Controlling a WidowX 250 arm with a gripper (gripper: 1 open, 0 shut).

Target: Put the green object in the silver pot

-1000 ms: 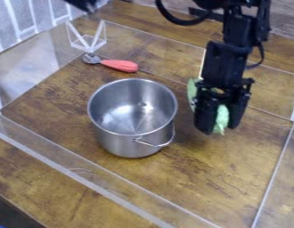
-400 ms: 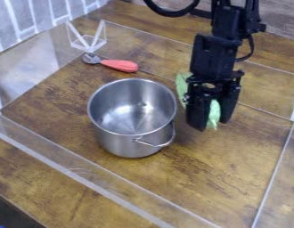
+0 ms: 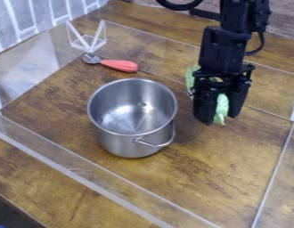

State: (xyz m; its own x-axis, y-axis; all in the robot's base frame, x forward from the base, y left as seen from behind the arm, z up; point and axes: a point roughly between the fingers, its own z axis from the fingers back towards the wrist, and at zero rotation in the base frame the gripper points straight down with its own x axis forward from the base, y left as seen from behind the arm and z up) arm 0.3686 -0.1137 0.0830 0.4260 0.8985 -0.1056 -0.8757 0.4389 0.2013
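Item: green object [image 3: 220, 108], a light-green toy vegetable. I see it hanging end-down between the jaws of the gripper [image 3: 218, 110], raised off the counter [image 3: 66, 169], just right of the silver pot [image 3: 134, 117] and not yet over its opening. The gripper points steeply down, its jaws standing fairly wide but closed onto the object's sides.

Handling, as I judge it: light, probably hollow plastic or rubber; a bumpy skin that should give the jaws some purchase; tapered ends that could slide out if pinched there. I would take it across the thickest middle, as it is taken now. Not fragile; a short drop into the pot should do it no harm.

Item: silver pot. Shiny steel, straight sides, wire handle loop toward me, nothing inside.

Surface: dark wood-grain counter within low clear walls.

Room: a red-handled tool [image 3: 115, 64] and a clear stand [image 3: 85, 37] lie at the far left, well apart from the pot.
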